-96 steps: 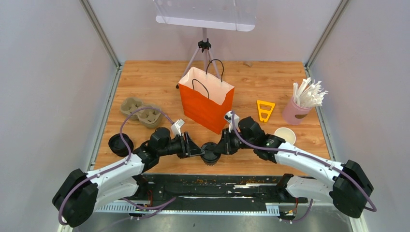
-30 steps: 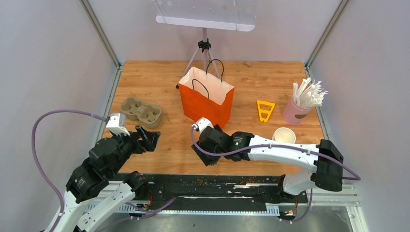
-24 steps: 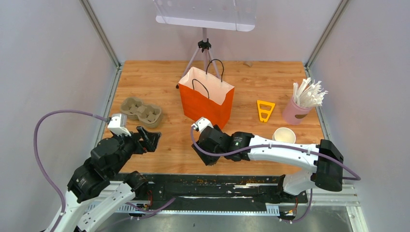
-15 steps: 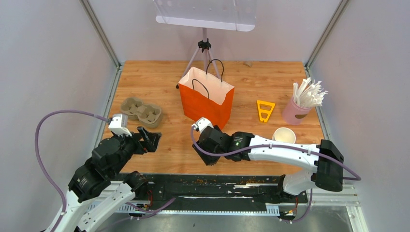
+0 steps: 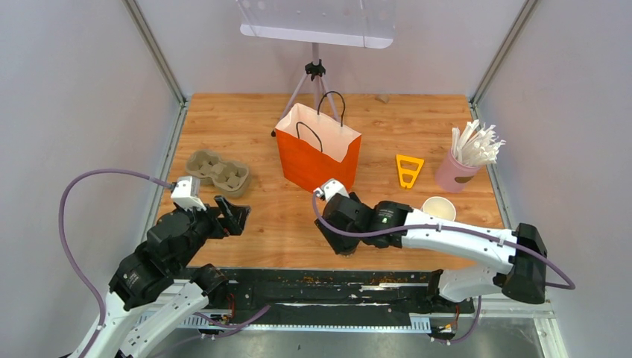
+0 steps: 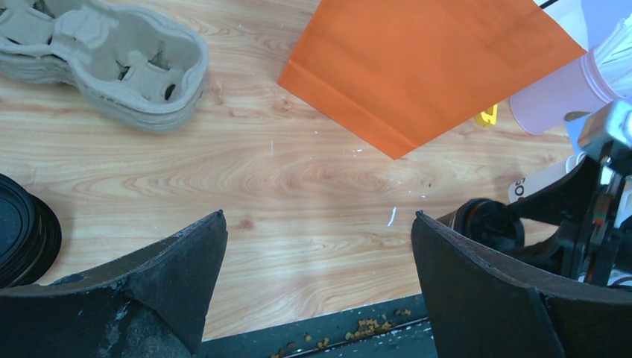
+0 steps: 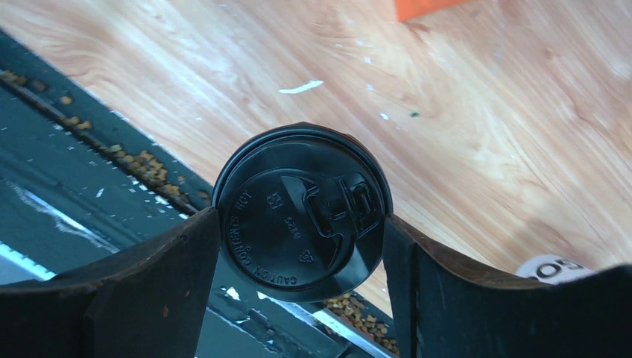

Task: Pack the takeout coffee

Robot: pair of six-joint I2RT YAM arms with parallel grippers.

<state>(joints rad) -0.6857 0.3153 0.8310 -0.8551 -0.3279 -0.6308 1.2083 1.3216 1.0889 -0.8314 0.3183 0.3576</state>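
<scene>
R jaws gripping black-lidded coffee cup (image 7: 302,212) nr table (image 5: 238,119) front edge, L jaws wide apart, empty

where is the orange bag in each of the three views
Top external: the orange bag stands upright at the centre of the picture.
Left wrist: upper right, its side cut off by the top edge.
Right wrist: only an orange corner at the top edge, right of centre.
Shared landmark: the black crumb-strewn rail along the near edge.
</scene>
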